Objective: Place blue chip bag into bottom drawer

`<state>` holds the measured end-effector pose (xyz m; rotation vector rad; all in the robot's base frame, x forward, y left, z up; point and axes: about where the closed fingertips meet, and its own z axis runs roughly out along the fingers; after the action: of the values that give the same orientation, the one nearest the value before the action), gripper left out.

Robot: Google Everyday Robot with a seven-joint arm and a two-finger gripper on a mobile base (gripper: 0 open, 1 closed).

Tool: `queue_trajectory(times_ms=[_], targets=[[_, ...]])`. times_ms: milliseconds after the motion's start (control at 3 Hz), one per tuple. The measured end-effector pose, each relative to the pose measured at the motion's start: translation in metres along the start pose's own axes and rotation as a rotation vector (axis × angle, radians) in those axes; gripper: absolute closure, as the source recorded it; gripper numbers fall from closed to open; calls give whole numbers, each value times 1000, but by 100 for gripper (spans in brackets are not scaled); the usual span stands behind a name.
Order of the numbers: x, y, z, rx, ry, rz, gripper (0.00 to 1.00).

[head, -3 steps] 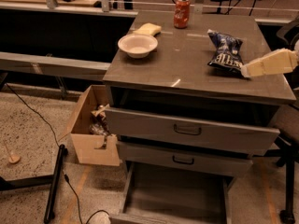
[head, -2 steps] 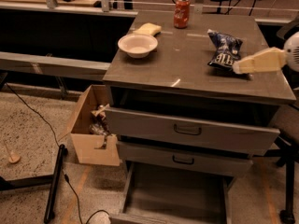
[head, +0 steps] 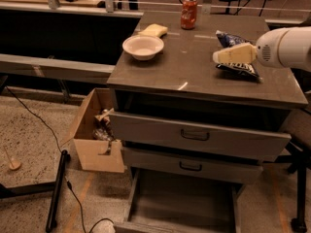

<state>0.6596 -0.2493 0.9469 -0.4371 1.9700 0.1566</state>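
**Camera view: blue chip bag on top of the cabinet, gripper across it**

The blue chip bag (head: 239, 69) is a small, crinkled, dark navy packet with white lettering. It lies flat on the cabinet (head: 194, 67) top, towards the right edge as seen here. The cream gripper (head: 218, 57) reaches in from the cabinet's right side and crosses the middle of the bag, tip pointing left. It hides the centre of the bag, so only the upper corner and lower edge show. Whether the gripper touches the bag I cannot tell, but it is released, not clenched. The arm behind it is cut off by the picture's edge.

The bottom drawer (head: 182, 198) is pulled out at the foot of the cabinet. Its flat grey floor is bare, and its front is cut off below. The two upper drawers (head: 199, 137) stand slightly pulled out. At the back of the cabinet top stands a red soda can (head: 188, 12), with a white bowl (head: 143, 47) at the left.
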Motion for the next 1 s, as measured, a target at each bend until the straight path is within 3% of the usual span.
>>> queue_trajectory(times_ms=[667,1000], targets=[[15,-32,64,24,-52,52,0],[29,-50,85,48,-42,67,17]])
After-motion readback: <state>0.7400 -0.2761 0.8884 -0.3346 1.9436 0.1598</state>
